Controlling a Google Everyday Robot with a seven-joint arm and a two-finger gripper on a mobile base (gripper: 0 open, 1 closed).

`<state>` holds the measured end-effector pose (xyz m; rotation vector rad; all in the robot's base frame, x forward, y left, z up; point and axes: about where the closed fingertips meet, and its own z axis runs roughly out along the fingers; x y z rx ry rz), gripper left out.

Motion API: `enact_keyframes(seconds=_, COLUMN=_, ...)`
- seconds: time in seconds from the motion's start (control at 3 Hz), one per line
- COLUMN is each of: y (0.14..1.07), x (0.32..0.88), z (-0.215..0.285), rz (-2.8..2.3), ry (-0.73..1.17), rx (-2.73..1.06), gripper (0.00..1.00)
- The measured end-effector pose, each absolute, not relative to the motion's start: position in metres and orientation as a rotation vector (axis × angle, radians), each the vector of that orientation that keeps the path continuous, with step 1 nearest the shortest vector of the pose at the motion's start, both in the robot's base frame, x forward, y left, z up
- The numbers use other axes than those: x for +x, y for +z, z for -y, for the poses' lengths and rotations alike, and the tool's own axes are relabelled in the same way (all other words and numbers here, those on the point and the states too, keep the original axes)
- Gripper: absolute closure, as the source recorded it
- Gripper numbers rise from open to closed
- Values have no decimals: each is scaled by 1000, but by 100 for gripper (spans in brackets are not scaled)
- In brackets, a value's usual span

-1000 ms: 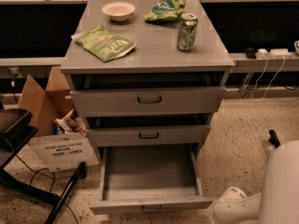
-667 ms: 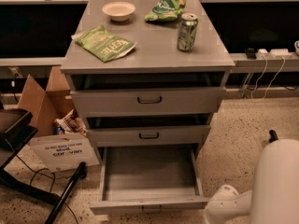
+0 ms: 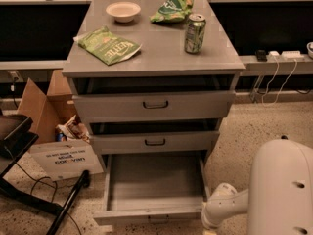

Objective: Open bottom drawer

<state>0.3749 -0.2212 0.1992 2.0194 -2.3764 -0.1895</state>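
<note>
The bottom drawer (image 3: 152,181) of the grey cabinet stands pulled far out. Its plain grey tray is empty and its slim front panel (image 3: 149,213) is near the bottom edge of the camera view. Its handle hardly shows. The two drawers above, the medium-fronted one (image 3: 154,142) and the tall-fronted one (image 3: 154,105), are only slightly ajar. My white arm (image 3: 222,207) reaches down by the open drawer's front right corner. My gripper is below the picture's bottom edge, out of view.
On the cabinet top (image 3: 156,53) are a white bowl (image 3: 122,11), two green snack bags (image 3: 108,45) (image 3: 173,7) and a green can (image 3: 194,33). A cardboard box (image 3: 54,126) and a black stand (image 3: 29,180) are on the left. Cables (image 3: 274,77) hang on the right.
My arm's lower link has moved left, closer to the open drawer's front right corner, and the arm's big white body fills more of the lower right. The drawer has not moved.
</note>
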Motion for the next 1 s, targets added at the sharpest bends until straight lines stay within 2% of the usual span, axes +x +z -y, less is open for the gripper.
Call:
enact_keyframes(seconds=0.33, y=223, x=402, z=224, rz=2362, ry=-54, rx=2070, gripper=0)
enact_keyframes(seconds=0.67, y=226, x=415, z=223, rz=2355, ry=-24, rx=2087, gripper=0)
enact_keyframes(seconds=1.0, y=175, x=414, z=222, rz=2350, ry=-130, rx=2041, gripper=0)
